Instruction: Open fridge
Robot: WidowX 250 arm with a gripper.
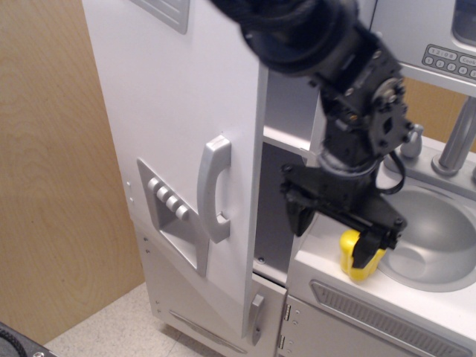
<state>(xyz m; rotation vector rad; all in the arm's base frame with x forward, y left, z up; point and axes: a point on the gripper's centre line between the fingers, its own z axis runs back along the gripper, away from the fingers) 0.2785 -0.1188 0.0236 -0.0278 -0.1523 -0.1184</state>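
Observation:
The fridge [178, 119] is a tall white toy cabinet at the left. Its large door stands partly open, with the free edge swung out toward me. The door has a vertical silver handle [216, 187] and a recessed four-button dispenser panel [172, 214]. Behind the door edge a strip of the white interior with a shelf [286, 137] shows. My black gripper [333, 232] hangs to the right of the door, over the counter's front left corner. Its jaws are spread, hold nothing and do not touch the door.
A yellow toy pepper [348, 259] sits on the counter, partly behind my right finger. A grey sink [439, 238] and faucet [455, 137] lie to the right. Below are a small lower door handle [256, 318] and a vent grille [387, 321]. A wooden wall [52, 186] is at the left.

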